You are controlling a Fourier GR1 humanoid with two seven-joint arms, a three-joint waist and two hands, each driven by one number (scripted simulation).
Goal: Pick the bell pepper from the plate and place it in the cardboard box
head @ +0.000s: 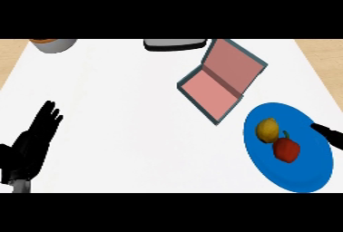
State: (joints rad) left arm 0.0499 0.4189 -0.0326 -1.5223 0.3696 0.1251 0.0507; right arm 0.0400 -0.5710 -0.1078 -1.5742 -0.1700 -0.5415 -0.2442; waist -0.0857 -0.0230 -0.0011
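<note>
The pepper (286,150) lies on the plate (309,179), red with a short green stem pointing up toward the counter's far edge. It sits a little right of the plate's middle. Just beside it, up and to the left, is a lemon (268,129); the two look to be touching or very nearly so (the gap is too fine to judge). The plate is blue and stands close to the counter's right edge, toward the near side.

The right hand (330,133) shows only as a dark fingertip or two coming in from the right edge, over the plate's upper right rim and near the pepper but apart from it. What shows is straight, yet whether the hand as a whole is spread or curled I cannot tell. It holds nothing that can be seen.

Up and to the left of the plate lies the box (222,81), turned at an angle, with a pink inside, dark blue-grey walls and a crease across its middle. It is near the plate but not touching it, and sits right of the counter's centre.

The left hand (32,144) rests at the counter's left edge near the near side, fingers straight and apart, pointing away, holding nothing.

Along the far edge stand two things cut by the frame: a grey bowl (53,44) at the left corner with something orange in it, and a dark and white object (173,44) near the middle.

The counter (127,113) is white.
</note>
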